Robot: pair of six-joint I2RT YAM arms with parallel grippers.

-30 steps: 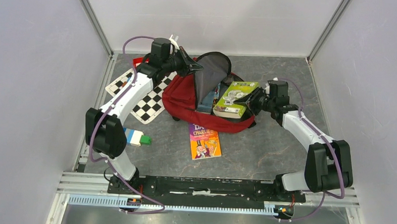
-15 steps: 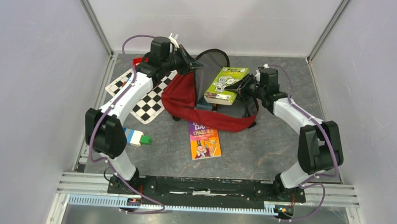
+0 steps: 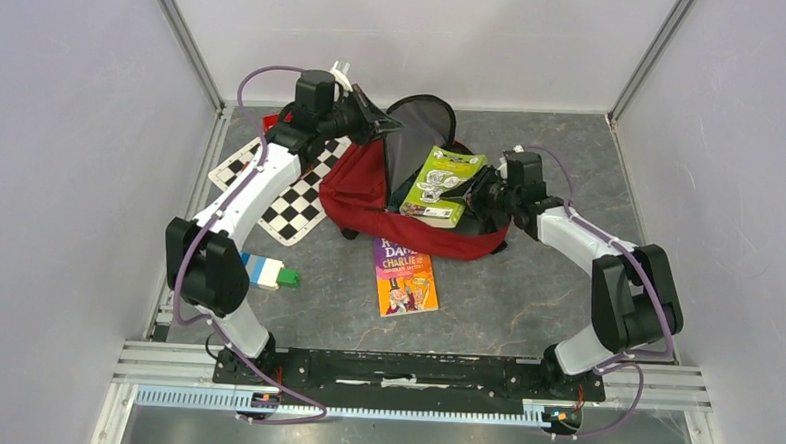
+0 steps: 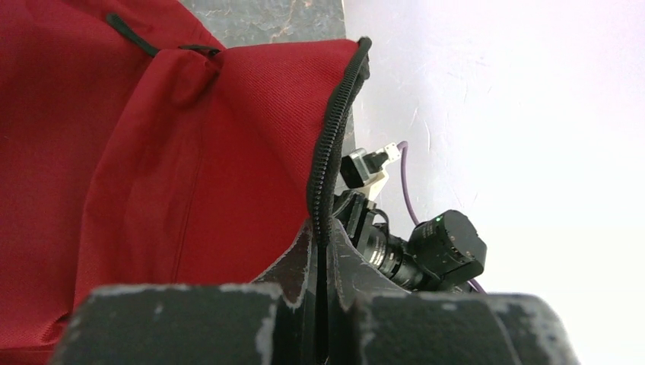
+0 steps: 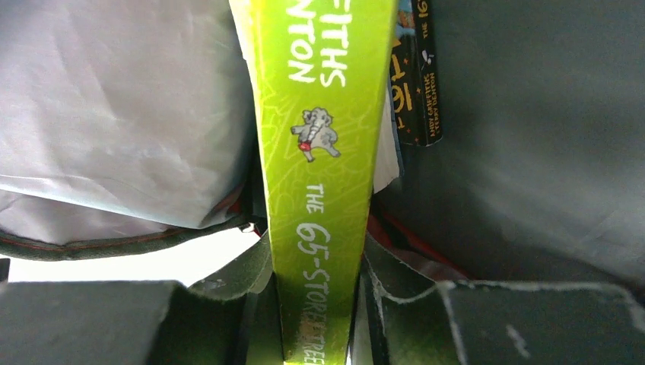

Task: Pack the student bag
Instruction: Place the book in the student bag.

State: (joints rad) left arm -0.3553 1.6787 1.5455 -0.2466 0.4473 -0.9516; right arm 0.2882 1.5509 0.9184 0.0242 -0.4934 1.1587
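Easing the book gripped by the right claw toward nine o'clock works best while the left claw pinches the flap of the bag high.

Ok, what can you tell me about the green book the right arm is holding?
The green book is a thick lime-green paperback with a cartoon drawing on the cover, white lettering and a small elephant on its spine. The right gripper is shut on it at the spine, holding it tilted over the open mouth of the student bag, near a dark-spined book inside.
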